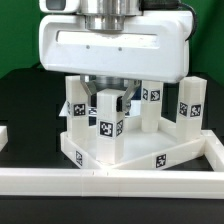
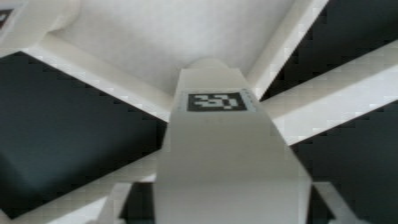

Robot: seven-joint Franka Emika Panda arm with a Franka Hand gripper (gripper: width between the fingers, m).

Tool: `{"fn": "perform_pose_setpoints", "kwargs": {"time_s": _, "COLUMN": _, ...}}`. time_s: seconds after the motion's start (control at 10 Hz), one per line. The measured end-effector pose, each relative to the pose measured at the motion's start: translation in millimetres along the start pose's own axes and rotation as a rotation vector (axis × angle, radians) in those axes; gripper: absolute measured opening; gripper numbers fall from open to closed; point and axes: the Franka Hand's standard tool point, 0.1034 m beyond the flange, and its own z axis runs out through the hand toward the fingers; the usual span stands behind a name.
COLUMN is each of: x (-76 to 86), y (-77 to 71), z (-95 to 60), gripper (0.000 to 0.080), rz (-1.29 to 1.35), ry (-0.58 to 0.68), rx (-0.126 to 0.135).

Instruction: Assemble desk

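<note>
The desk's tabletop (image 1: 130, 152) sits turned at an angle on the black bench (image 1: 20, 95), its raised rim and corners showing white, with a tag on its near side wall. Several white legs stand on it: one at the front (image 1: 107, 124) with a tag on its face, one at the exterior view's left (image 1: 75, 102), one at the exterior view's right (image 1: 188, 103), and one further back (image 1: 152, 105). The hand (image 1: 110, 95) hangs directly above the tabletop, its broad white body leaving the middle of the piece in view, and the front leg rises straight up beneath it. In the wrist view this leg (image 2: 221, 150) fills the centre, tag on its side face, with a finger (image 2: 128, 200) on each side of it low in the frame; the hand is partly closed with its fingers against the leg's sides, gripping it. White border rails (image 1: 150, 180) lie on the bench in front of the tabletop and along the exterior view's right.
</note>
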Motion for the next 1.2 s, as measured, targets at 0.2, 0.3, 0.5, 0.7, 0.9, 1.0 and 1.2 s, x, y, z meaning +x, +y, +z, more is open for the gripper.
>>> {"fn": "perform_pose_setpoints", "kwargs": {"time_s": 0.2, "x": -0.2, "y": -0.1, "z": 0.1, "gripper": 0.0292, "rz": 0.091, "ry": 0.000, "rx": 0.000}}
{"fn": "perform_pose_setpoints", "kwargs": {"time_s": 0.3, "x": -0.8, "y": 0.0, "z": 0.6, "gripper": 0.0292, "rz": 0.203, "ry": -0.005, "rx": 0.007}}
{"fn": "perform_pose_setpoints", "kwargs": {"time_s": 0.5, "x": 2.9, "y": 7.1, "z": 1.0, "gripper": 0.0292, "rz": 0.428, "ry": -0.018, "rx": 0.036}}
{"fn": "perform_pose_setpoints", "kwargs": {"time_s": 0.7, "x": 4.2, "y": 9.6, "z": 1.2, "gripper": 0.0292, "rz": 0.572, "ry": -0.019, "rx": 0.033}}
{"fn": "perform_pose_setpoints", "kwargs": {"time_s": 0.9, "x": 7.8, "y": 16.4, "z": 1.1, "gripper": 0.0292, "rz": 0.750, "ry": -0.017, "rx": 0.025}}
{"fn": "perform_pose_setpoints", "kwargs": {"time_s": 1.0, "x": 8.9, "y": 18.2, "z": 0.9, "gripper": 0.0292, "rz": 0.809, "ry": -0.015, "rx": 0.022}}
{"fn": "perform_pose_setpoints", "kwargs": {"time_s": 1.2, "x": 11.3, "y": 22.0, "z": 0.9, "gripper": 0.0292, "rz": 0.914, "ry": -0.008, "rx": 0.017}}
